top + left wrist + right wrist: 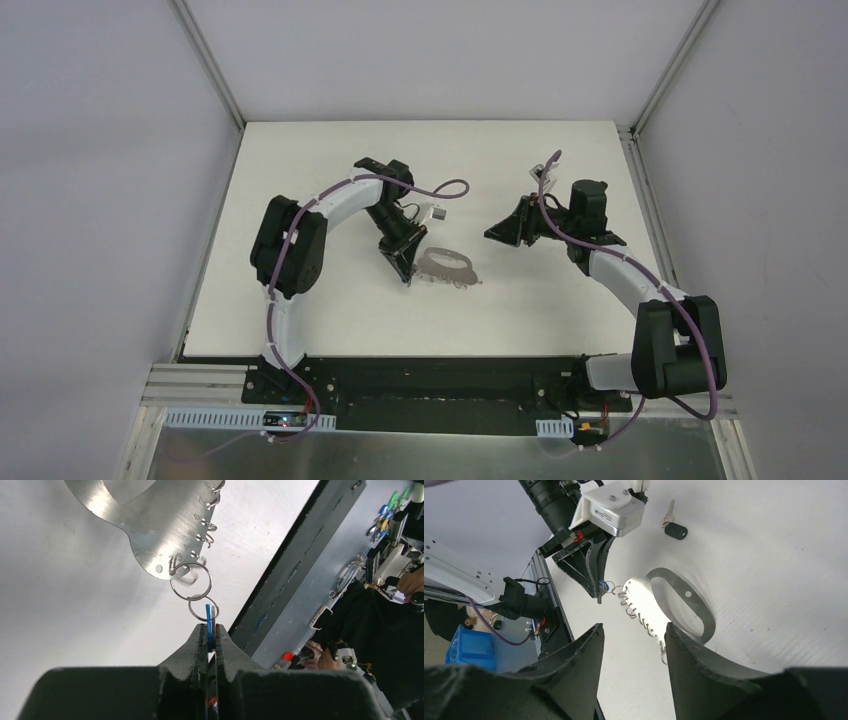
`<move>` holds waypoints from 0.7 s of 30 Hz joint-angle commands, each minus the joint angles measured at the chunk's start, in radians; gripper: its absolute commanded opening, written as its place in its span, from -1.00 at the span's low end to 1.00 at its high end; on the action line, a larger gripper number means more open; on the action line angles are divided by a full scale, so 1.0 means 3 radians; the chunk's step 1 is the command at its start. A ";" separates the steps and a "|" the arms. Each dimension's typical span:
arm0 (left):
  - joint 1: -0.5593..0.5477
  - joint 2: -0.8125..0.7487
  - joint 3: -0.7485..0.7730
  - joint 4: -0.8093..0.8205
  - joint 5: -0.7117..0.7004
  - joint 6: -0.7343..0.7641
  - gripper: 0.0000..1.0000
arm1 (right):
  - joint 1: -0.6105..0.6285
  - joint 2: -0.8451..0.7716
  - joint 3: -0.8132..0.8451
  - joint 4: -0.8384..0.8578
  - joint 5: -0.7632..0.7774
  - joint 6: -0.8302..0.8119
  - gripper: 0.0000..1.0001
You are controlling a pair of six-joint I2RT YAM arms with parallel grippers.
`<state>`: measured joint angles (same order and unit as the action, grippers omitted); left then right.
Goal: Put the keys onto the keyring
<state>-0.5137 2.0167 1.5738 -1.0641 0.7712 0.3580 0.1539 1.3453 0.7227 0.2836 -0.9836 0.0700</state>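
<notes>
The keyring [150, 525] is a flat silvery plate lying mid-table, with small wire clips along one edge. My left gripper [212, 628] is shut on the blue-tagged key [208, 619]. That key's small split ring [203, 608] links into a larger ring [191, 580] hanging from the plate's end hole. In the top view the left gripper [403, 268] sits at the left end of the keyring [437, 268]. The black-headed key [674, 528] lies loose on the table beyond the keyring [646, 607]. My right gripper [633, 627] hovers open and empty, right of the plate [497, 232].
The white table ends at a black front rail [440, 375] where both arm bases are bolted. Grey walls with metal posts [212, 60] enclose the back and sides. The left wrist camera block [611, 510] hangs above the table beyond the plate.
</notes>
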 commanded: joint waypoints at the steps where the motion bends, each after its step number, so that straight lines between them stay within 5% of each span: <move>1: 0.0040 0.0068 -0.0075 -0.0336 -0.0250 0.0071 -1.00 | -0.0020 -0.0072 0.0014 0.0057 -0.0025 -0.0003 0.02; 7: 0.0040 0.0172 -0.0166 -0.0362 -0.0427 0.0032 -1.00 | -0.0031 -0.0059 0.0030 0.0038 -0.0022 -0.0014 0.02; 16: 0.0040 0.0246 -0.0286 -0.0288 -0.0576 -0.0016 -0.63 | -0.0066 -0.0092 0.0047 -0.0004 -0.0020 -0.0053 0.02; 21: 0.0040 0.0152 -0.0365 -0.0235 -0.0652 -0.0033 -0.26 | -0.0083 -0.0155 0.0111 -0.0174 0.0025 -0.0205 0.05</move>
<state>-0.5030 2.0903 1.4830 -1.1183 0.6106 0.3515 0.1387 1.3449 0.7227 0.2710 -0.9817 0.0628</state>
